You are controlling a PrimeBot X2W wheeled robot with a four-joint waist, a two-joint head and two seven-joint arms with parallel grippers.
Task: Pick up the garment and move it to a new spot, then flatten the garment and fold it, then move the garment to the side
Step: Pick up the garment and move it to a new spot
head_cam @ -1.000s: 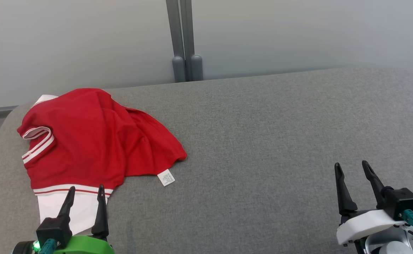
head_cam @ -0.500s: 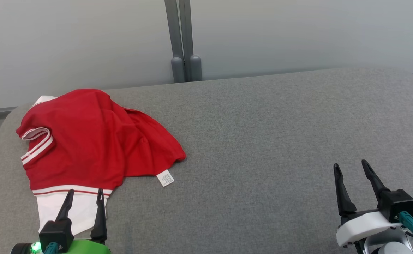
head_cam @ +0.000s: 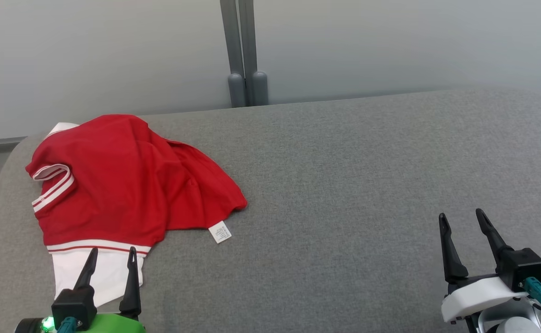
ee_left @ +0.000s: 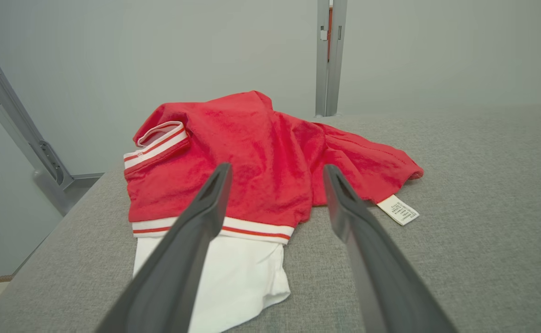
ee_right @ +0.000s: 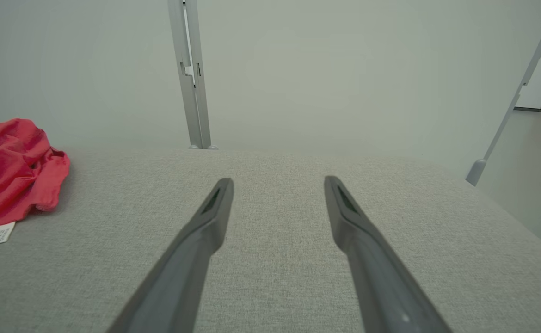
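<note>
Garment [head_cam: 122, 180] crumpled at far left of pad [head_cam: 353, 185], white edge [head_cam: 108, 273] nearest us. Our left gripper [head_cam: 114, 249] spread wide, empty, tips by white edge; right gripper [head_cam: 460, 212] spread wide, empty, well apart. We should pinch red bulk, not loose edge, then lift clear before carrying toward centre.

Green housing [head_cam: 111, 323] on left pincer [head_cam: 113, 250], white on right pincer [head_cam: 460, 213], both with teal connectors [head_cam: 537, 289]

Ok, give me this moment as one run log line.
phase: pre-grasp | garment: crumpled, on grey surface, robot's left | left pincer: open, at garment's near edge | right pincer: open, empty
</note>
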